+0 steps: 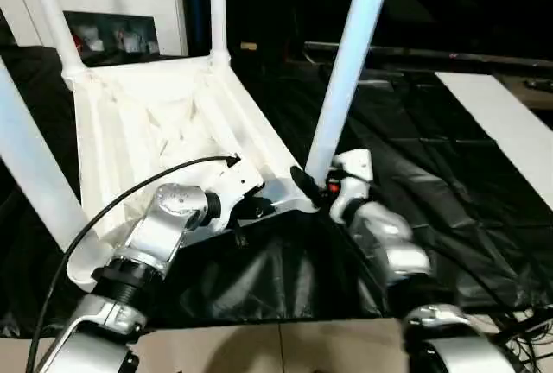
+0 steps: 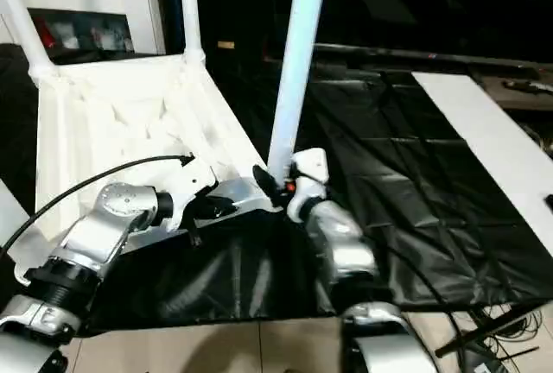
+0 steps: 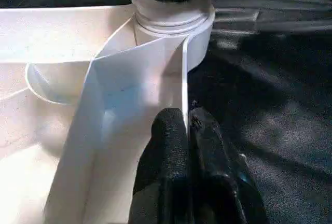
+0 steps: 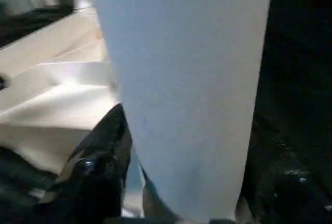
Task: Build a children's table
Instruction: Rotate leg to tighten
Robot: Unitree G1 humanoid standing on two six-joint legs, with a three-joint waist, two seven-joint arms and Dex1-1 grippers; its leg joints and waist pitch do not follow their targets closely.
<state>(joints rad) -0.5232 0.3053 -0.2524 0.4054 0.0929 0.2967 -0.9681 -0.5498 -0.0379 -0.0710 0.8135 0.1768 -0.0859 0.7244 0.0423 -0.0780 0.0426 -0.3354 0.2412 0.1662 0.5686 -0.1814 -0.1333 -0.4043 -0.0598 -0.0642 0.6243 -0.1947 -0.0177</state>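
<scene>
- While the left gripper (image 3: 188,130) has its two black fingers pinched tight on the thin side wall of the tabletop (image 1: 147,123), close to the near corner socket (image 3: 174,19), the right gripper (image 1: 313,187) sits at the foot of the near leg (image 1: 346,71), one dark finger (image 4: 101,167) lying alongside the tube; whether it is clamping the tube or has slackened off it cannot be told.
- As I judge it, the step in hand is seating this leg in its socket. Doing it well means keeping the wall pinch firm so the top cannot slide or tip, holding the leg low by the socket, and pressing straight along the tube's own line.
- A skewed push would likely cock the flared end in the socket or lever the corner up, so the leg should be trued before any force goes in.
- Lying upside down with its ribbed underside upward, the tabletop has two far legs (image 1: 52,19) rising from the far corners, and another white tube (image 1: 30,166) crosses at the robot's left; whether that one is seated cannot be told.
- Under the tabletop is a work table covered in wrinkled black sheet (image 1: 449,209), which looks slippery enough to let the plastic creep.
- Beyond it stand a white cabinet (image 1: 104,2) with small items on its shelf, a flat white board (image 1: 510,123) on the robot's right, pale floor near the robot, and a dark room behind.
</scene>
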